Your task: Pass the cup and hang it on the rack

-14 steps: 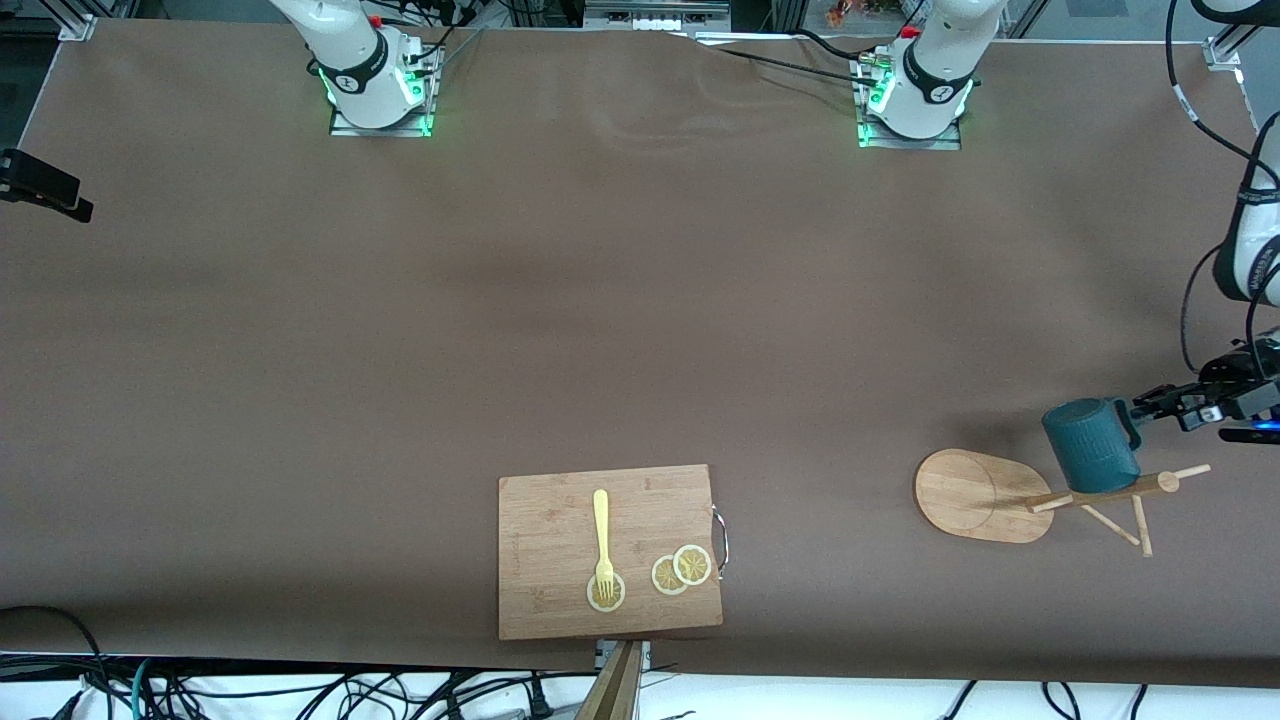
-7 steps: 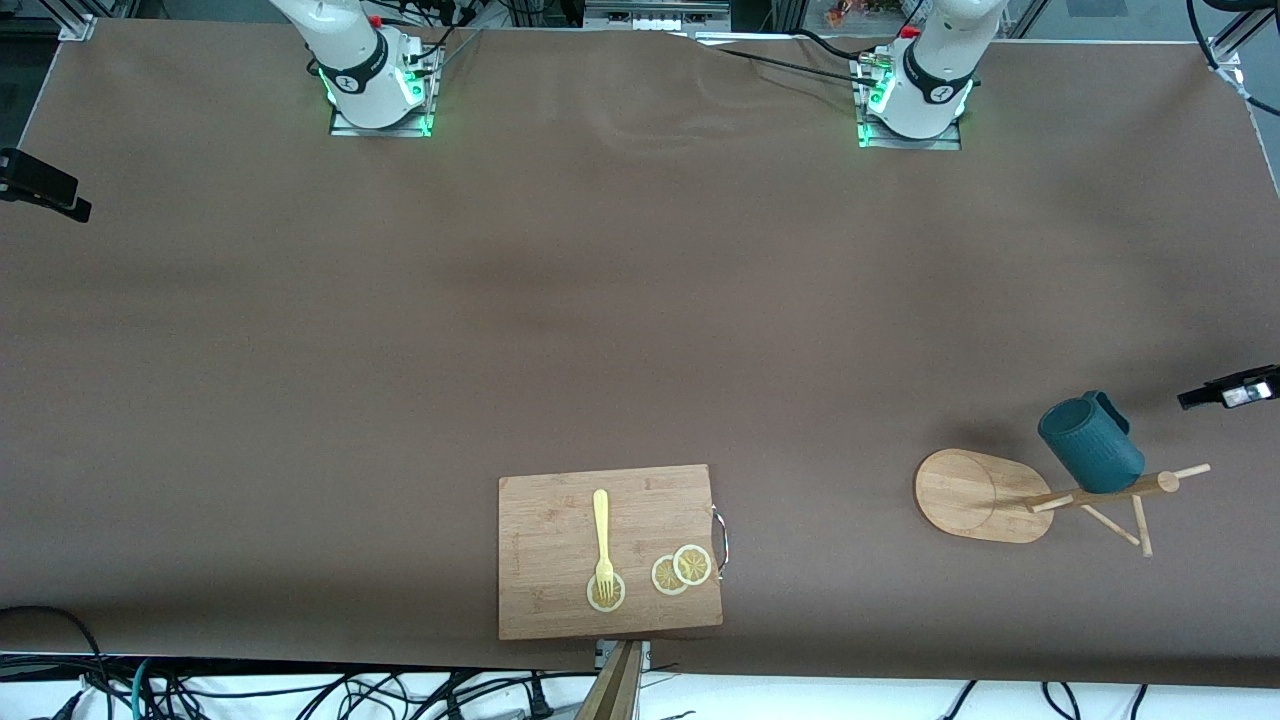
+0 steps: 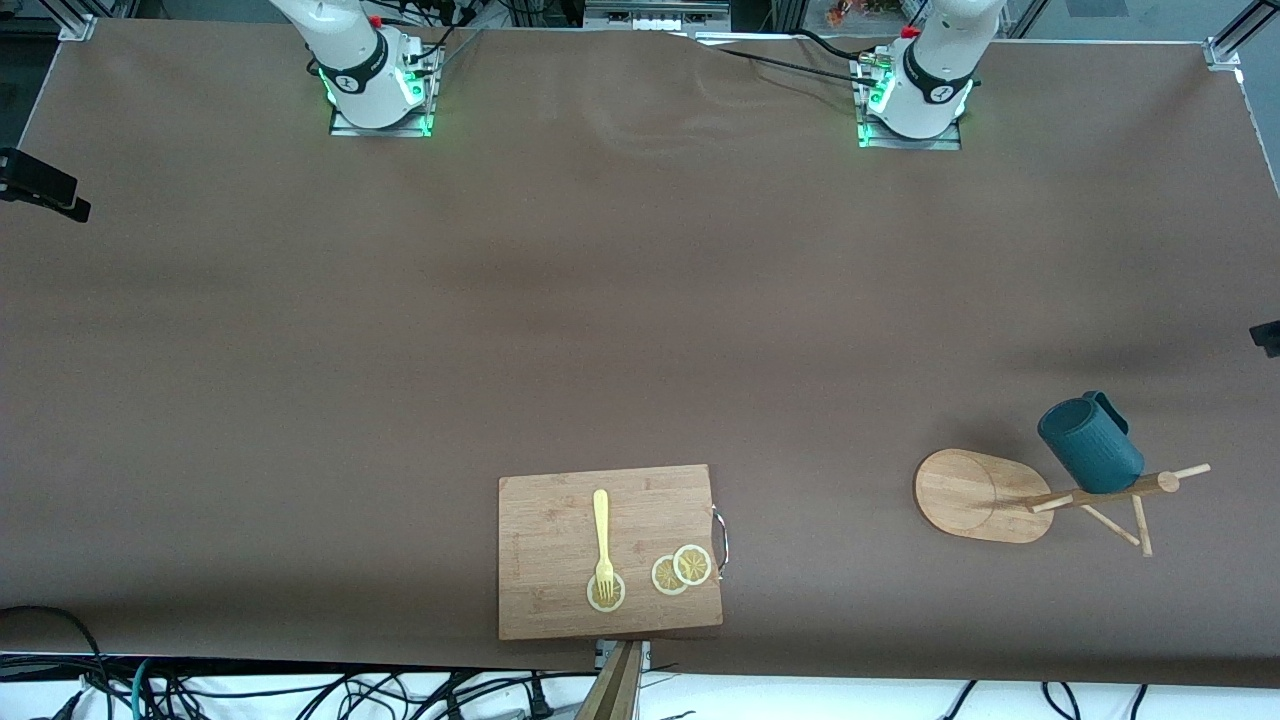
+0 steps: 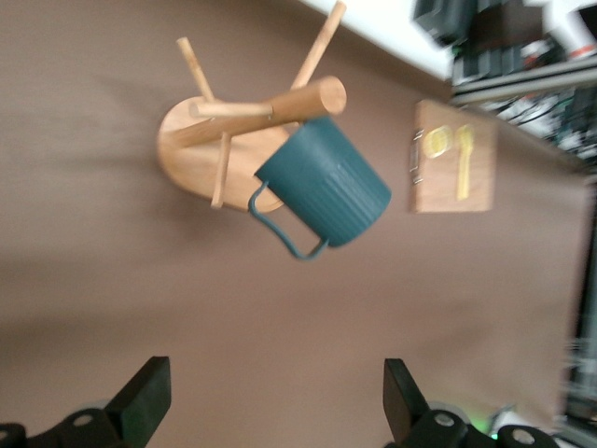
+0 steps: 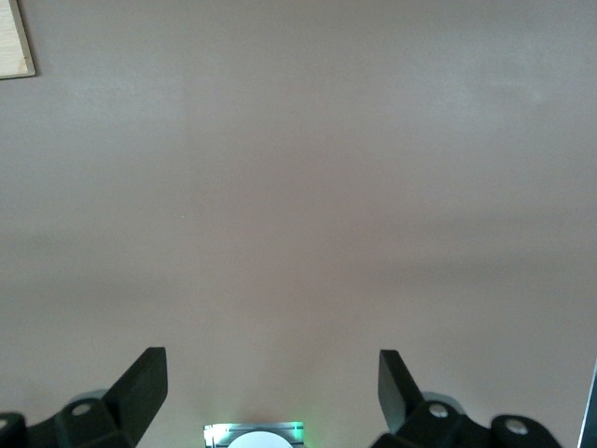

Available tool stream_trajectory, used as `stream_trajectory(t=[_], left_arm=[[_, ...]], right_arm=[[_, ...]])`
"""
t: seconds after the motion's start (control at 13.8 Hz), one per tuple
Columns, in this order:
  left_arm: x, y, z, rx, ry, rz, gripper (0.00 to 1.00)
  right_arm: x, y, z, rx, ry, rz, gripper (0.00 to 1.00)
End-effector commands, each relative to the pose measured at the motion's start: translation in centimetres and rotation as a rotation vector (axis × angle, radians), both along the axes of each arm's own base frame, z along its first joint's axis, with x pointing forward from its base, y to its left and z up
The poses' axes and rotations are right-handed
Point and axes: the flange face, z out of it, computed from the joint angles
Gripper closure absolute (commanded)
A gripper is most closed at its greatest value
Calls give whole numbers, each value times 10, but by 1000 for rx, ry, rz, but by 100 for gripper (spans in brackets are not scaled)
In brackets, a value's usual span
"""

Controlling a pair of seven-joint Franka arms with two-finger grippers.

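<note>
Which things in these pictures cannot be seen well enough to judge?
- Front view: the peg carrying the dark teal ribbed cup is hidden by the cup itself.
- Front view: the bamboo rack post's foot is hidden by its own tilt.
- Right wrist view: the wooden cutting board is cut off by the picture's edge.

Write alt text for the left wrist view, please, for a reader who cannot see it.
A dark teal cup rests on a bamboo rack standing on a brown table. The left hand is open, up over the bare table, holding nothing. A wooden cutting board lies farther off.
</note>
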Motion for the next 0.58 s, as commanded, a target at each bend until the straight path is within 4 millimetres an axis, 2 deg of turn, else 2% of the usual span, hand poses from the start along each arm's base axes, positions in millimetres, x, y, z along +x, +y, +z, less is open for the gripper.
stream_trajectory(t=[0.0,0.15,0.29,0.51], left_arm=[[-9,-68,51,201,75,-22,0],[-12,-115,72,301,107,-9,0],[-13,-153,80,384,126,-23,0],[-10,-187,83,451,133,-37,0]], right_arm=[[-2,-2,7,3,-11,-5,0],[-2,-2,7,3,-13,-5,0],[-2,-2,6,4,-10,-5,0],[-2,-2,6,4,-10,-5,0]])
